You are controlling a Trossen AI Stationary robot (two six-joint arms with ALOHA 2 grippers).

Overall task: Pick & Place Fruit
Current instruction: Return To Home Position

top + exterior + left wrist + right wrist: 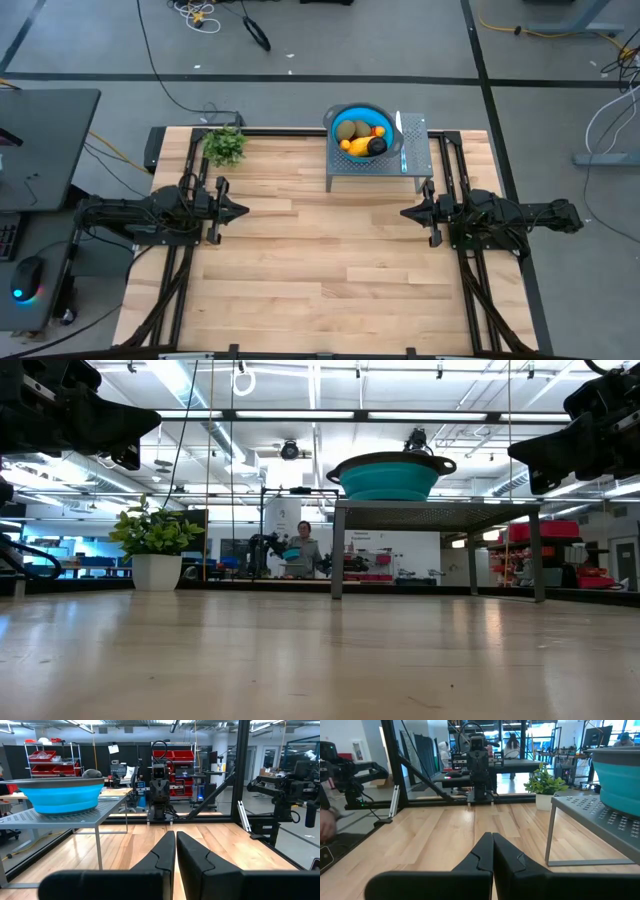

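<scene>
Fruit (362, 135) sitting in bowl (345, 112) on shelf (418, 150) | right gripper (404, 212) lying nearer than left gripper (244, 211) | both pinching closed, holding nothing

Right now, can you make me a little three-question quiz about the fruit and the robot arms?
1. True or false: the fruit sits inside the blue bowl on the grey shelf.
2. What stands beside the shelf, on the left arm's side? A) the green plant B) a cup C) a book
3. Fill in: the left gripper and the right gripper are both ____ (open or shut).

Key: 1 true; 2 A; 3 shut.
</scene>
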